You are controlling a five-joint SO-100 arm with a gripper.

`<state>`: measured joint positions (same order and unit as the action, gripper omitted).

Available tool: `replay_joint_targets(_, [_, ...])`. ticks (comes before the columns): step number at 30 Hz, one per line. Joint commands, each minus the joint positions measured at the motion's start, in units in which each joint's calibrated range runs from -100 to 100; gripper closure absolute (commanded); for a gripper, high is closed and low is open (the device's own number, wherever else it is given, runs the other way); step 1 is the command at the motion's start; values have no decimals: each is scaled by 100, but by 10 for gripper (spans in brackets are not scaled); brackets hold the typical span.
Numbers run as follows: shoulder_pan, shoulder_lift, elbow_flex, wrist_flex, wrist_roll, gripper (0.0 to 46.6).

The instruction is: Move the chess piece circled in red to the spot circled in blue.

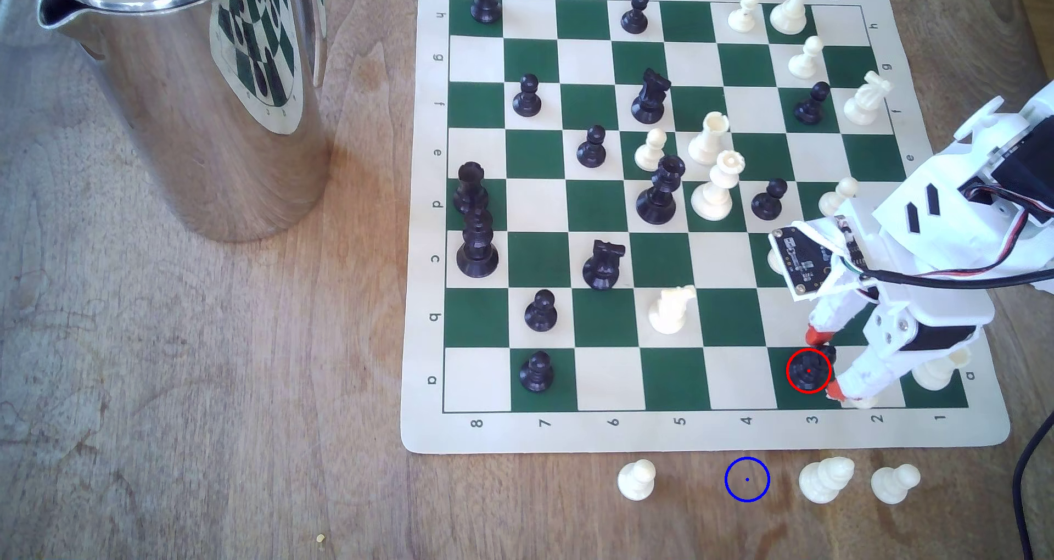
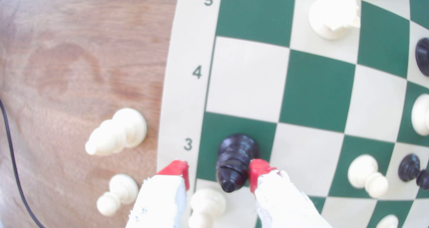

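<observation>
My gripper [image 1: 825,366] straddles the black bishop [image 1: 809,371] near the board's [image 1: 422,309] corner, fingers spread, one touching. Blue ring [image 1: 747,479] sits off-board on the table [image 1: 228,394], so lift needed.

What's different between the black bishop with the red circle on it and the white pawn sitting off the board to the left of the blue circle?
The black bishop is matte black; the white pawn is cream. The black bishop stands on a green corner-row square of the board, while the white pawn stands on the bare wooden table. The gripper straddles the black bishop with its red-tipped jaws apart; nothing is near the white pawn. Both are upright, but the bishop has a pointed top.
</observation>
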<state>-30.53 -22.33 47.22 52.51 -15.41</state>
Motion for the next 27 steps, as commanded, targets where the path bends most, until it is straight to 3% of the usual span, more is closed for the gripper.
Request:
replay_joint_targets(1, [-33,34,-26,-99,-24,324])
replay_joint_targets(6, [-33,60,20,-149,24,331])
replay_joint_targets(10, [-64,68,20,-132,107,413])
replay_joint_targets(11, [-64,68,20,-132,107,455])
replay_joint_targets(12, [-64,68,20,-132,107,463])
replay_joint_targets(22, [30,17,-171,23,117,464])
replay_joint_targets(27, [265,-135,-869,588,176,464])
